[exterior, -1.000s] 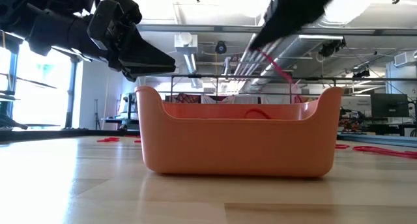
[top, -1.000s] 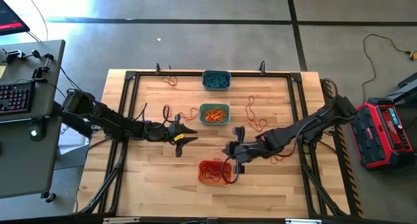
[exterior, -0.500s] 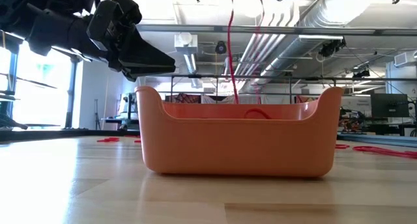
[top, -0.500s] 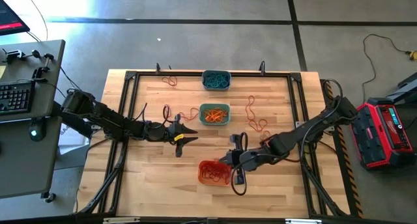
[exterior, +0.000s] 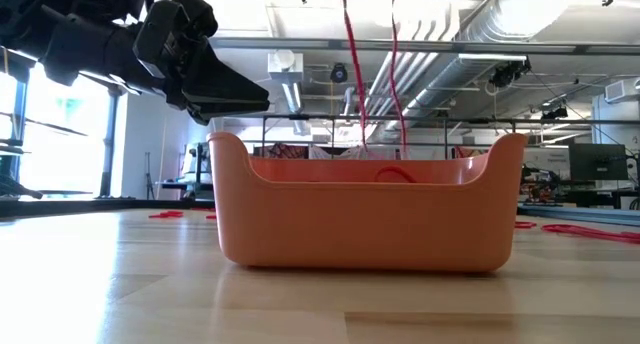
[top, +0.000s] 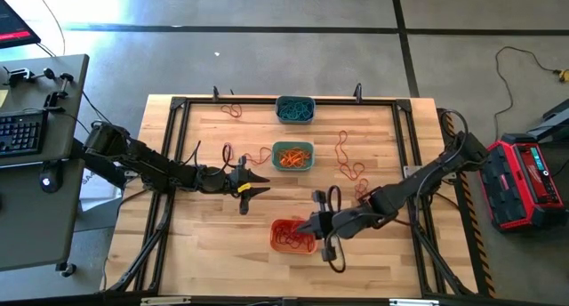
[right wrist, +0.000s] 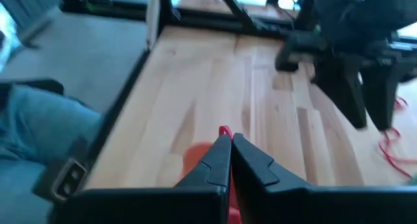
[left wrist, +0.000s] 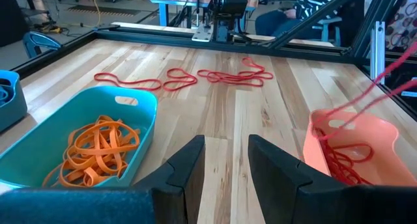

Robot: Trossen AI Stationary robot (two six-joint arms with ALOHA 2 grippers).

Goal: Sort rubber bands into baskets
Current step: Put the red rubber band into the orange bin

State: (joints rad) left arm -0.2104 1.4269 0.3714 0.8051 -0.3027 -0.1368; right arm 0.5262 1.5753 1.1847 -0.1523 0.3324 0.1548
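R gripper (top: pixel 311 224) jaws pinched on a red rubber band (exterior: pixel 370 74) hanging straight down into the orange basket (exterior: pixel 365 219) directly below, at table's 6 o'clock; release drops it in. L gripper (top: pixel 258 183) idle at basket's 11 o'clock, jaws partly apart, empty

High cam overhead, straight down; low cam at tabletop, close on orange rounded plastic basket (exterior: pixel 365 206), which both wrist cams share.

Three baskets are sitting on the table (top: pixel 213 221): a grey-blue basket (top: pixel 294 109), a teal basket (top: pixel 292 157) and an orange basket (top: pixel 291 236). Two arms are reaching over it. Loose red bands (top: pixel 348 160) are too tangled to count.
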